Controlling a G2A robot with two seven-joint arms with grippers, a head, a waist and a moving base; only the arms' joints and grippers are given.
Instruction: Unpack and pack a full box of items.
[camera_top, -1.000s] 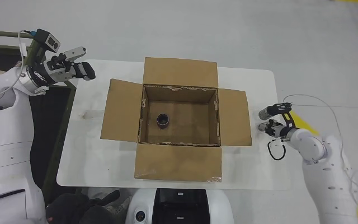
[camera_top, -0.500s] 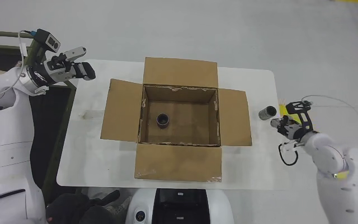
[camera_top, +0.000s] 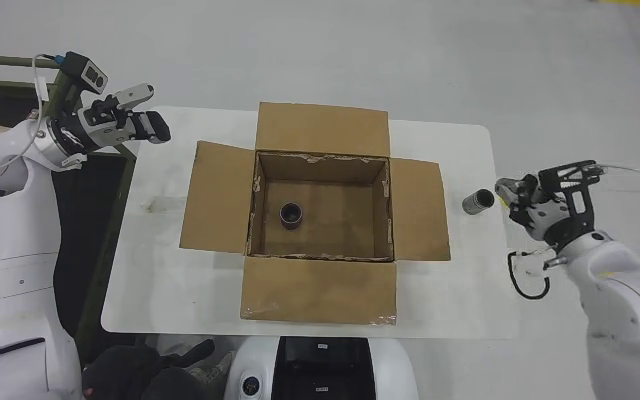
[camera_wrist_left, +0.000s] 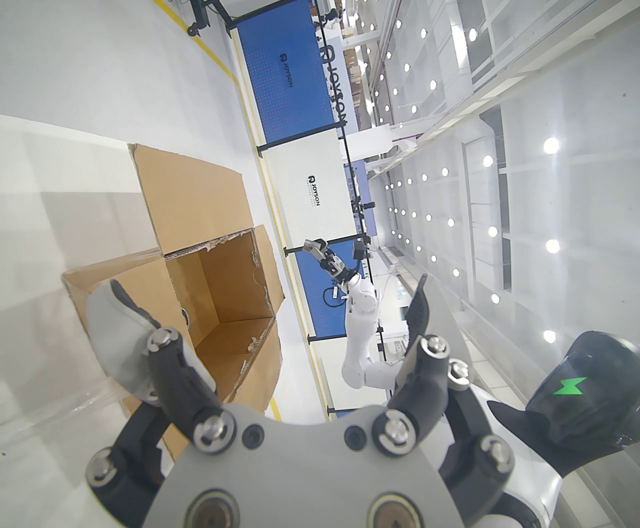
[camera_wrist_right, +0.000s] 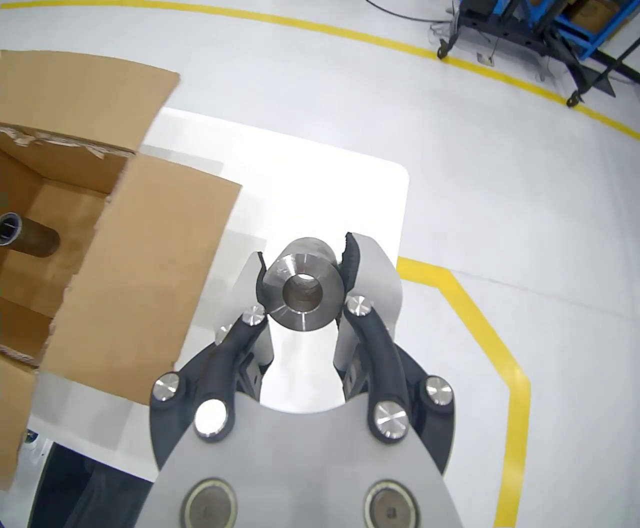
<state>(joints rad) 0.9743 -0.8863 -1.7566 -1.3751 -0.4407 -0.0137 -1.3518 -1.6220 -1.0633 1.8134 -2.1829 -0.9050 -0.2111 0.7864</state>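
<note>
An open cardboard box (camera_top: 215, 195) (camera_wrist_left: 210, 280) (camera_wrist_right: 145, 260) stands in the middle of the white table (camera_top: 150, 260). A dark cylinder (camera_top: 291, 214) (camera_wrist_right: 25, 237) lies on its floor. A shiny metal cylinder (camera_top: 479, 201) (camera_wrist_right: 305, 295) lies on the table just right of the box's right flap. My right gripper (camera_top: 505, 190) (camera_wrist_right: 305, 255) hovers nearly closed a little to the right of it, off the cylinder, which shows between the fingers in the right wrist view. My left gripper (camera_top: 150, 125) (camera_wrist_left: 265, 300) is open and holds nothing, above the table's far left corner.
A dark frame (camera_top: 100, 230) runs along the table's left edge. Bare table lies left of the box and around the metal cylinder. A yellow floor line (camera_wrist_right: 515, 380) passes beyond the table's right edge.
My right gripper moved away from the metal cylinder, which stays on the table right of the box. That arm drew back to the right and rose. The left arm kept still.
</note>
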